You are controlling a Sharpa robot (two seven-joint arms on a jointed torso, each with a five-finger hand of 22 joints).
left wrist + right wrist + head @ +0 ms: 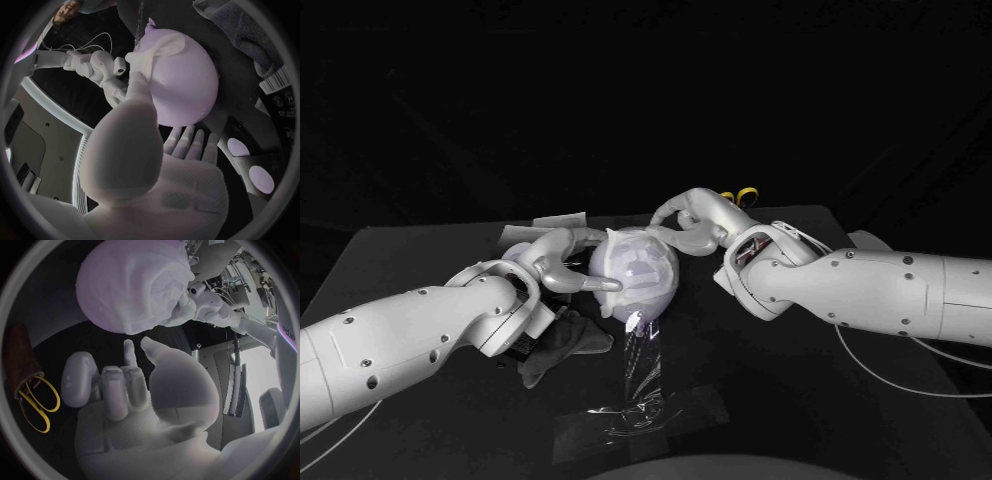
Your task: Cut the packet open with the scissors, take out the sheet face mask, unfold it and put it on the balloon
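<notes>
The pale lavender balloon (pixel 635 275) stands mid-table with the white sheet mask (pixel 640 252) draped over its top. My left hand (pixel 560 262) is at the balloon's left side with fingers spread; in the left wrist view its thumb (pixel 139 75) presses the mask's edge (pixel 164 46) against the balloon (pixel 184 85). My right hand (pixel 692 222) curls round the far right side, with its thumb and fingertip nearly together just off the masked balloon (pixel 134 287). A strip of clear tape runs from the balloon to the table in front. The yellow-handled scissors (pixel 740 196) (pixel 34 400) lie behind the right hand.
A dark cloth (pixel 560 345) lies crumpled by my left wrist. A white flat item (pixel 560 219) sits at the table's back left. The table's far edge runs just behind the scissors.
</notes>
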